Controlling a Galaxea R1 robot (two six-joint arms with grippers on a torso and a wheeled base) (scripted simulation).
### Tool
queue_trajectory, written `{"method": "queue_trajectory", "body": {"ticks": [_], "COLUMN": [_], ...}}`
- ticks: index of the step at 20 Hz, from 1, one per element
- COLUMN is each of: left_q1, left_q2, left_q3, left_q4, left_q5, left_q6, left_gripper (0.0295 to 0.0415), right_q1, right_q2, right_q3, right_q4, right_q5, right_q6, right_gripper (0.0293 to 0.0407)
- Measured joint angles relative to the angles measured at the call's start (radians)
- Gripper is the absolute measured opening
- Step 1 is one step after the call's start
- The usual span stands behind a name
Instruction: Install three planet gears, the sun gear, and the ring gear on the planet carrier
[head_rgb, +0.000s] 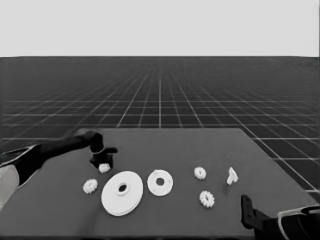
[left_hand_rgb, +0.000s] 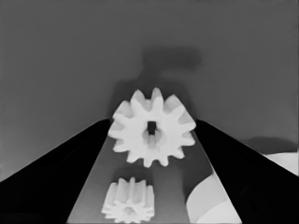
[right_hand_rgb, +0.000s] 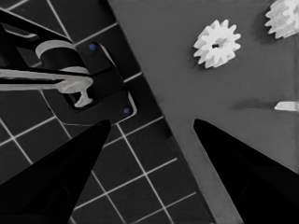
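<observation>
My left gripper (head_rgb: 102, 161) reaches in over the table's left part and is shut on a small toothed gear (left_hand_rgb: 152, 133), which sits between its fingertips with a shadow on the table behind it. A second gear (head_rgb: 90, 186) lies just beside it, close to the larger round part (head_rgb: 121, 192). The smaller round part (head_rgb: 160, 182) lies right of the larger one, nearly touching it. Two more gears (head_rgb: 200, 173) (head_rgb: 207, 199) lie further right. My right gripper (right_hand_rgb: 152, 122) waits open at the table's near right corner.
A thin white piece (head_rgb: 231, 175) lies at the right, past the two gears. In the right wrist view the table's edge runs diagonally, with the floor grid and dark machinery (right_hand_rgb: 93, 88) beyond it.
</observation>
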Motion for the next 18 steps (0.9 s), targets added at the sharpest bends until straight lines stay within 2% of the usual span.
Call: {"method": "queue_trajectory", "body": {"ticks": [2, 4, 5, 12, 13, 15, 18], "left_q1": [0.000, 0.000, 0.000, 0.000, -0.055, -0.134, -0.165], "left_q2": [0.001, -0.001, -0.001, 0.000, -0.048, -0.076, -0.080], "left_q3": [-0.002, -0.005, -0.005, -0.005, 0.102, 0.158, 0.167], "left_q4": [-0.001, 0.001, 0.001, 0.001, -0.021, -0.059, -0.077], "left_q5": [0.000, -0.001, -0.001, -0.001, 0.064, 0.122, 0.146], "left_q6": [0.001, 0.002, 0.002, 0.002, -0.046, -0.068, -0.071], "left_gripper": [0.0384, 0.0317, 0.0312, 0.0312, 0.0313, 0.0313, 0.0313], "right_q1": [0.000, 0.000, 0.000, 0.000, 0.000, 0.000, 0.000], "right_q2": [0.000, 0.000, 0.000, 0.000, 0.000, 0.000, 0.000], "right_q3": [0.000, 0.000, 0.000, 0.000, 0.000, 0.000, 0.000], "right_q4": [0.000, 0.000, 0.000, 0.000, 0.000, 0.000, 0.000], "right_q5": [0.000, 0.000, 0.000, 0.000, 0.000, 0.000, 0.000], "right_q6": [0.000, 0.000, 0.000, 0.000, 0.000, 0.000, 0.000], "right_gripper": [0.0385, 0.0385, 0.0385, 0.0385, 0.0385, 0.0385, 0.0385]}}
